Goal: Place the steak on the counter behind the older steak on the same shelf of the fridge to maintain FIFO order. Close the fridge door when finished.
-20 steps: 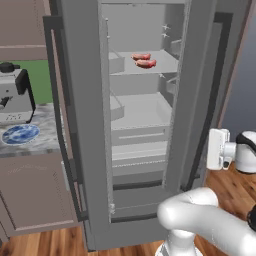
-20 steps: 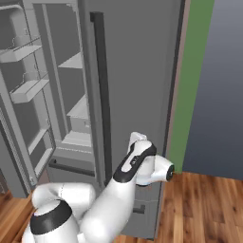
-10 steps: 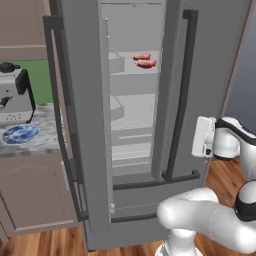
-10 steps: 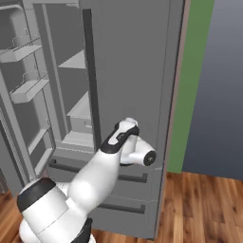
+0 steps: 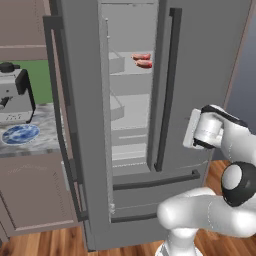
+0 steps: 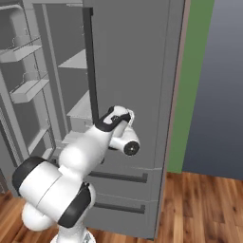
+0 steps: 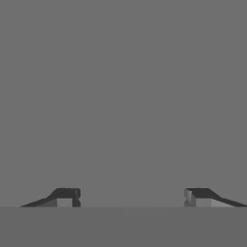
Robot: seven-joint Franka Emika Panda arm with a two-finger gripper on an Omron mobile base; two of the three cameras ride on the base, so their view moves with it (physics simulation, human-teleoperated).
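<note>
Pincer point(image 7: 131, 197) spread wide, grasping nothing, faces the grey fridge point(image 5: 210, 65) door at right centre. Both the steak point(image 5: 144, 64) and the older steak point(image 5: 141, 56) lie on the shelf point(image 5: 131, 69), upper centre.

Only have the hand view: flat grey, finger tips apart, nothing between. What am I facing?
Observer: The outer face of the tall grey fridge's right door. The open gripper is close to it, right of its long dark handle.
Operator: Steaks inside?
Observer: Two raw reddish steaks lie on an upper light-grey shelf, one behind the other.
Operator: Left door?
Observer: The left door stands wide open.
</note>
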